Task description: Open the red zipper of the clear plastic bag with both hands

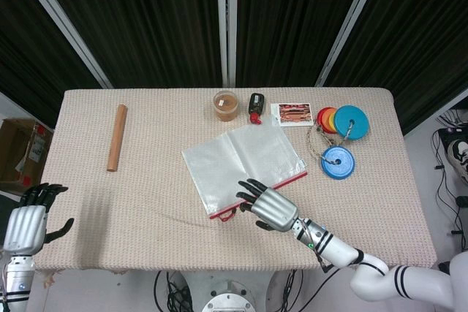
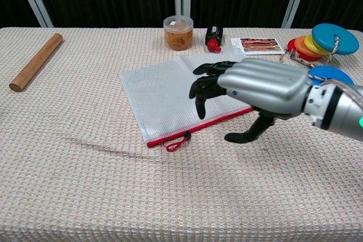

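The clear plastic bag [image 1: 238, 166] [image 2: 170, 89] lies flat in the middle of the table, its red zipper [image 1: 289, 180] [image 2: 170, 134] along the near edge. The red pull loop [image 1: 226, 215] [image 2: 177, 143] sits at the zipper's left end. My right hand [image 1: 268, 206] [image 2: 255, 86] hovers open over the zipper's middle, fingers spread and pointing left, holding nothing. My left hand [image 1: 26, 222] is open off the table's near left corner, seen only in the head view.
A wooden rod [image 1: 117, 147] [image 2: 35, 61] lies at far left. At the back stand a round jar [image 1: 226, 105] [image 2: 178, 32], a small black object [image 1: 256, 106] [image 2: 213, 38] and a photo card [image 1: 294, 114] [image 2: 258, 45]. Coloured discs [image 1: 340, 120] [image 2: 324, 41] on a rope sit at the right.
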`<move>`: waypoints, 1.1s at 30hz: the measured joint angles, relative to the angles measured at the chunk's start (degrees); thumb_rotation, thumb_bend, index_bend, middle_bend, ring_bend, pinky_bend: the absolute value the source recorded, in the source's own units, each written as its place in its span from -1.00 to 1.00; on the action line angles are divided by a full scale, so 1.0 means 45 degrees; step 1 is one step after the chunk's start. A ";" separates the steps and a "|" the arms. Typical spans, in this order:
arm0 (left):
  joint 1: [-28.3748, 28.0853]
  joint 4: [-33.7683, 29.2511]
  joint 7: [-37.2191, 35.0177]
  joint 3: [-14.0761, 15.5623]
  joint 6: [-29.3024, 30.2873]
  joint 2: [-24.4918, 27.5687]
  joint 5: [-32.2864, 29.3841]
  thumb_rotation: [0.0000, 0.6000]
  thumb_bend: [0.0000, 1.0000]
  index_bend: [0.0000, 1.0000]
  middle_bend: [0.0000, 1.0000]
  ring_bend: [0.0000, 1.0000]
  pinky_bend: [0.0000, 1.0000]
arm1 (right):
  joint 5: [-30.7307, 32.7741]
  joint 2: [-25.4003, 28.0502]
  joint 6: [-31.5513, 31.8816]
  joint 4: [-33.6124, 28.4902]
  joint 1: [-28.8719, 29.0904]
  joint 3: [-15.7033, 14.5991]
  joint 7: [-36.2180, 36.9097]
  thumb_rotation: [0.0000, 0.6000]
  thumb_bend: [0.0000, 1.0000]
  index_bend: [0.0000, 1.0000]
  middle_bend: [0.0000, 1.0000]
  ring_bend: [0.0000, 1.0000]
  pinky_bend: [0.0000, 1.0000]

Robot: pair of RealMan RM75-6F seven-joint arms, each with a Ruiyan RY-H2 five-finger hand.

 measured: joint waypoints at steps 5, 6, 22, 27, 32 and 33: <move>-0.0004 0.0287 -0.0300 -0.0025 -0.0101 -0.0113 0.0034 1.00 -0.58 -0.48 -0.59 -0.72 -0.72 | 0.0054 -0.1738 -0.0103 0.1836 0.0492 0.0090 -0.0443 1.00 -0.63 -0.16 -0.61 -0.99 -0.76; -0.0005 0.0323 -0.0354 -0.0026 -0.0116 -0.0129 0.0044 1.00 -0.58 -0.48 -0.59 -0.72 -0.72 | 0.0043 -0.2002 -0.0083 0.2130 0.0563 0.0080 -0.0459 1.00 -0.61 -0.16 -0.61 -0.99 -0.76; 0.0005 0.0896 -0.1144 -0.0022 -0.0310 -0.0274 0.0196 1.00 -0.58 -0.48 -0.59 -0.72 -0.72 | -0.0476 -0.4454 0.0931 0.5460 0.1338 -0.0560 0.0754 1.00 -0.45 -0.01 -0.56 -0.95 -0.77; 0.0048 0.1049 -0.1401 0.0003 -0.0329 -0.0303 0.0219 1.00 -0.58 -0.48 -0.59 -0.72 -0.72 | -0.0494 -0.4758 0.1153 0.5990 0.1395 -0.0725 0.0964 1.00 -0.40 0.00 -0.55 -0.95 -0.78; 0.0082 0.1133 -0.1569 0.0008 -0.0307 -0.0316 0.0275 1.00 -0.59 -0.48 -0.59 -0.72 -0.72 | -0.0465 -0.5026 0.1267 0.6429 0.1496 -0.0819 0.1248 1.00 -0.34 0.05 -0.53 -0.94 -0.78; 0.0091 0.1138 -0.1589 0.0012 -0.0289 -0.0314 0.0298 1.00 -0.59 -0.48 -0.59 -0.72 -0.72 | -0.0457 -0.5068 0.1285 0.6500 0.1516 -0.0827 0.1282 1.00 -0.32 0.06 -0.52 -0.93 -0.78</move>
